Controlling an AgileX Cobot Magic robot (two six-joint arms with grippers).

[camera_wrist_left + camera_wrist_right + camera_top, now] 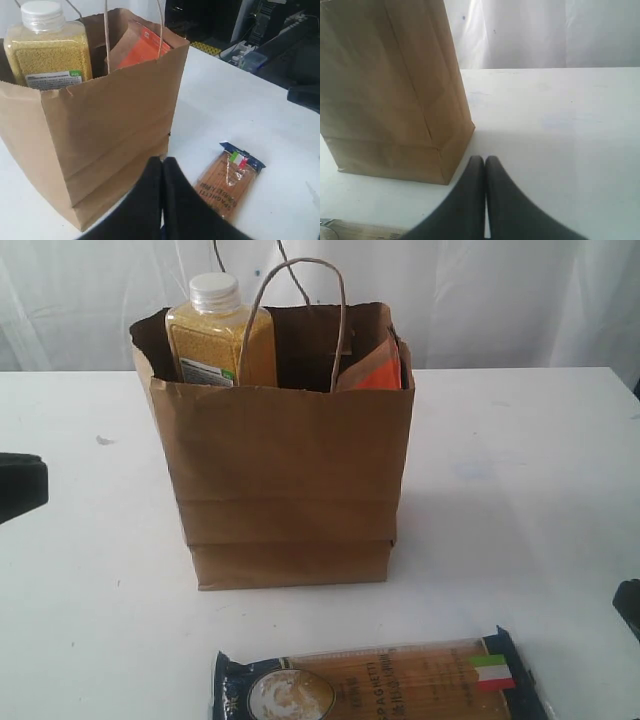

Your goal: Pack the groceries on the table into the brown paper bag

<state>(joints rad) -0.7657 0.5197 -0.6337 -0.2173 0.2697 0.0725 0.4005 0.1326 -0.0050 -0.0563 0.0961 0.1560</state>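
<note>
The brown paper bag point(285, 480) stands upright at the middle of the white table point(520, 460). Inside it a white-capped bottle of yellow grains point(218, 335) rises at the left and an orange-labelled brown pouch point(375, 368) leans at the right. The blue-ended spaghetti pack point(380, 685) lies flat on the table in front of the bag. My left gripper point(162, 161) is shut and empty, near the bag's point(100, 130) lower corner, with the spaghetti pack point(230, 182) beside it. Also shut and empty, my right gripper point(485, 159) hovers over bare table by the bag's point(390, 90) base.
A white curtain point(500, 300) hangs behind the table. Dark arm parts show at the exterior view's left edge point(20, 485) and right edge point(628, 605). Dark equipment point(260, 40) stands beyond the table in the left wrist view.
</note>
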